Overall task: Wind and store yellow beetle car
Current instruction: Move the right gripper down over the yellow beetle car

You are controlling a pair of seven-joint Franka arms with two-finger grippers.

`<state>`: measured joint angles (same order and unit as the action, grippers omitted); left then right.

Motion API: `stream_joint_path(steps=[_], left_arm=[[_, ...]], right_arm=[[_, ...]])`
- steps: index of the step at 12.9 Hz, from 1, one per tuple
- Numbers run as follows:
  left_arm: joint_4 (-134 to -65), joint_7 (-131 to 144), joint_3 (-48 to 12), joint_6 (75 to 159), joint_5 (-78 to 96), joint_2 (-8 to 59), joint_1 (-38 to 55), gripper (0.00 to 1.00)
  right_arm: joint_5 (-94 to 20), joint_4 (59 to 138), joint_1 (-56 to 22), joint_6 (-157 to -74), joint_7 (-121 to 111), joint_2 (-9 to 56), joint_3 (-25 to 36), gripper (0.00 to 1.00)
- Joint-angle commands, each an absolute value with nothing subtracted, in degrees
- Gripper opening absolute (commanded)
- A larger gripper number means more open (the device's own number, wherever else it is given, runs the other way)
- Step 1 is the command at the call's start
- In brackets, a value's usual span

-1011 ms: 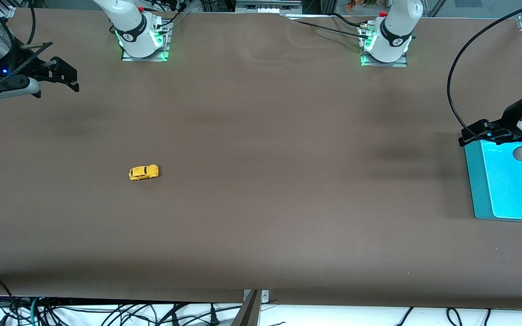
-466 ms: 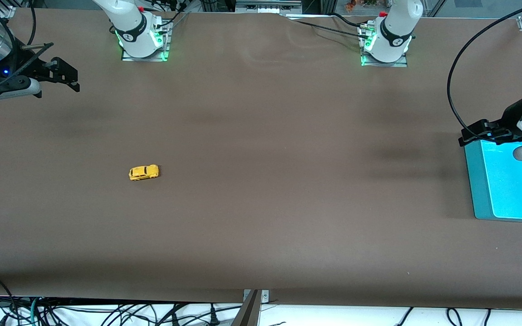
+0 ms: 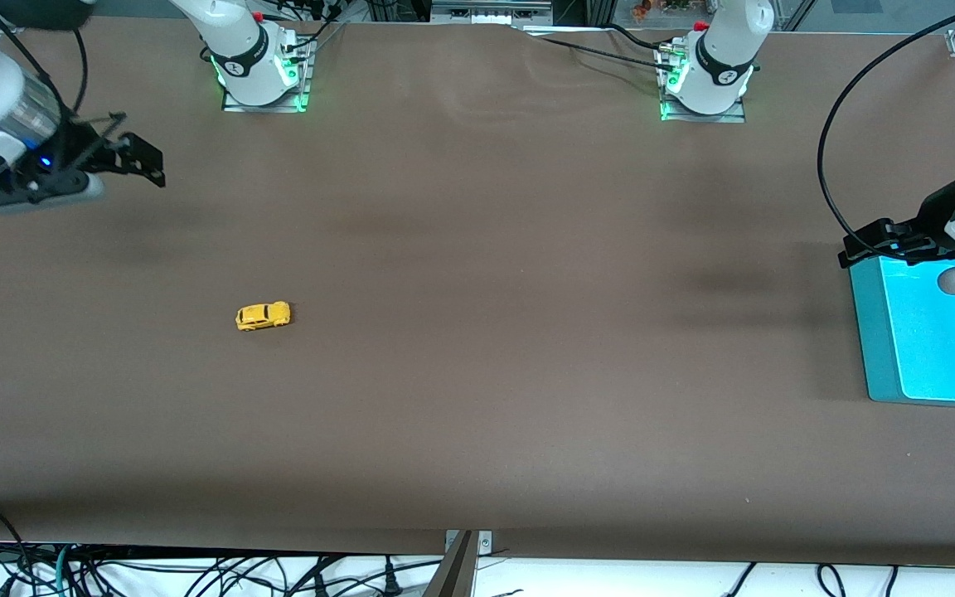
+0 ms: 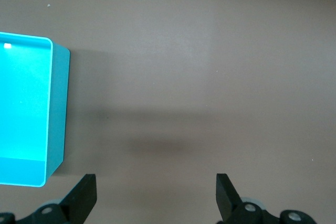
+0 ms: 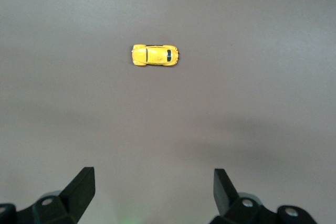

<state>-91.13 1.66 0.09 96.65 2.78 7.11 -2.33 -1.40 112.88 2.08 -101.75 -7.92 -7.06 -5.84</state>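
The yellow beetle car [image 3: 263, 316] stands on its wheels on the brown table, toward the right arm's end; it also shows in the right wrist view [image 5: 155, 55]. My right gripper [image 3: 139, 164] is open and empty in the air over the table at the right arm's end, well apart from the car; its fingertips [image 5: 84, 187] frame bare table. My left gripper [image 3: 863, 246] is open and empty over the edge of the cyan bin at the left arm's end; its fingertips [image 4: 86, 195] show bare table between them.
A cyan bin [image 3: 879, 356] sits at the left arm's end of the table, empty inside as far as it shows, also in the left wrist view [image 4: 58, 108]. Both arm bases [image 3: 260, 70] stand along the table's top edge. Cables hang below the front edge.
My right gripper has moved a little toward the table's middle and down in the front view, closer to the car. The left arm and the car have not moved.
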Motion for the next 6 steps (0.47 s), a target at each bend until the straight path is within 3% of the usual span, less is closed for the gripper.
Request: stream_joint_path(steps=[1, 6], left_arm=[[-89.56, 0.70, 0.09, 96.15, 1.93, 7.73, -2.02, 1.00], [-89.56, 0.70, 0.09, 96.15, 2.11, 7.73, -2.02, 1.00]], right_arm=[[-0.70, 116.27, 2.37, -107.56, -12.63, -4.85, -6.33, 1.00], [-0.53, 120.06, 2.29, -120.04, -35.62, 2.97, -8.08, 1.00]])
